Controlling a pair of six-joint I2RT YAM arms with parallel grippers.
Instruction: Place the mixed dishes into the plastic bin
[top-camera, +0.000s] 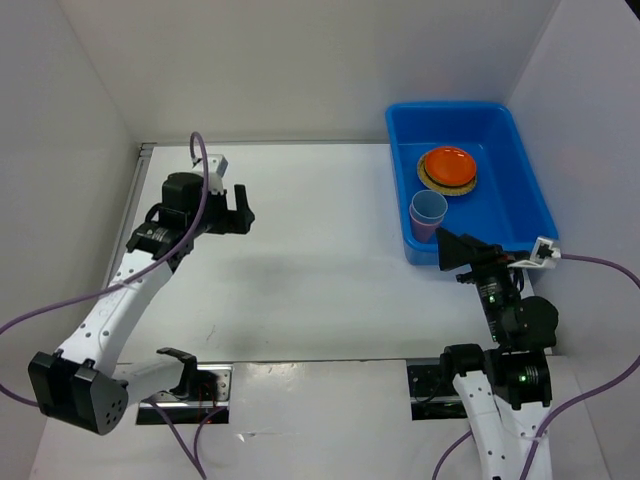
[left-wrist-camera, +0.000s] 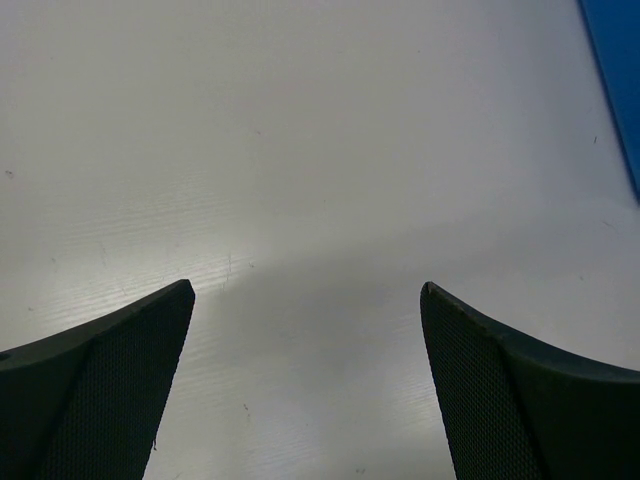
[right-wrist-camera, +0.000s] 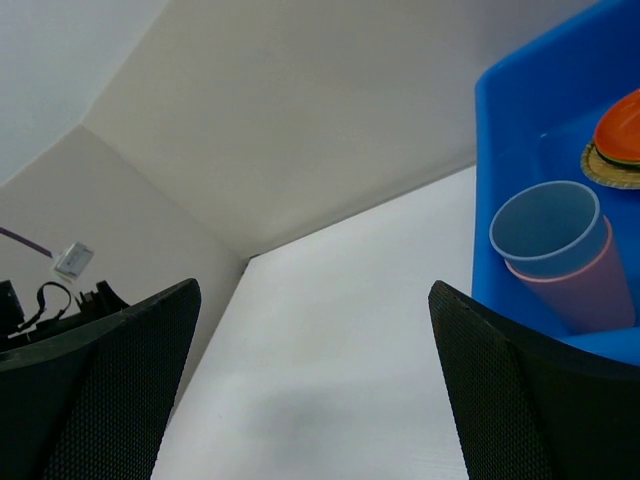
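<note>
My left pincer (left-wrist-camera: 307, 290) is spread wide and grips nothing. Its two black fingers (left-wrist-camera: 110, 390) taper to blunt points, and their inner faces carry a fine mesh grain. Under it lies only the table (left-wrist-camera: 320, 150), a matte white sheet with faint parallel ribbing and a few tiny specks. It hangs over the far left part of the table, well apart from the plastic bin (top-camera: 497, 135).

My right pincer (right-wrist-camera: 315, 285) is spread as well, with nothing between its dark, mesh-faced fingers (right-wrist-camera: 520, 400). It sits by the right edge of the table, just beside the bin's near wall.

The bin is a glossy, bright blue rectangular tub with smooth sloping walls and a rolled rim, standing at the far right corner of the table. Inside it, toward the far left, is a stack of round plates. A smooth orange plate (top-camera: 449, 160) with a shallow raised rim is on top, and a tan plate (top-camera: 446, 187) with a woven-looking edge shows from beneath. A thin dark line runs between them, and I cannot tell what it is. In the bin's near left corner a blue cup (right-wrist-camera: 545, 230) is nested inside a pink cup (right-wrist-camera: 585, 295). Both are smooth tapered cones and stand upright near the wall.
</note>
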